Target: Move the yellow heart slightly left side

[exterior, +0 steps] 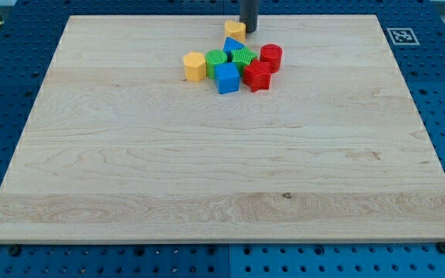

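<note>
Nearest the view's bottom, the wooden surface (222, 177) lies bare. Further up, toward the upper centre, blocks cluster: a blue cube (227, 78), a red block (257, 76), a yellow hexagonal block (195, 66), green blocks (242, 57), a red cylinder (271, 56). Beyond them sits the yellow heart (236, 31), small and glossy. My tip (249, 28) touches its right side. There are no jaws, only the rod.

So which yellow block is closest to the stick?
The small yellow heart at the view's top, right beside my tip. The other yellow block sits farther away, at the cluster's left edge.
</note>
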Controlling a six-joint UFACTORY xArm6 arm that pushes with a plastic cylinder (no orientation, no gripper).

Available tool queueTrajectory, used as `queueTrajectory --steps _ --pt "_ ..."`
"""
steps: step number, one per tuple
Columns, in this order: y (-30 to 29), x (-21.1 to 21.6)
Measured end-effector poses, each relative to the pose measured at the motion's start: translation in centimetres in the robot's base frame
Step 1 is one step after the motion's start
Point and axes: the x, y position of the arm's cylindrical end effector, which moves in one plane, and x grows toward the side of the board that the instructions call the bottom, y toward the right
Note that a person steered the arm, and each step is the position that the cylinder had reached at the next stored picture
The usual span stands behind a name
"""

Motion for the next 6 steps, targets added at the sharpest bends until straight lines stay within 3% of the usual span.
queueTrajectory --steps 1,3,6 --pt "-0.6 0.2" --pt "4.3 2.2" --pt "-1.0 3.6"
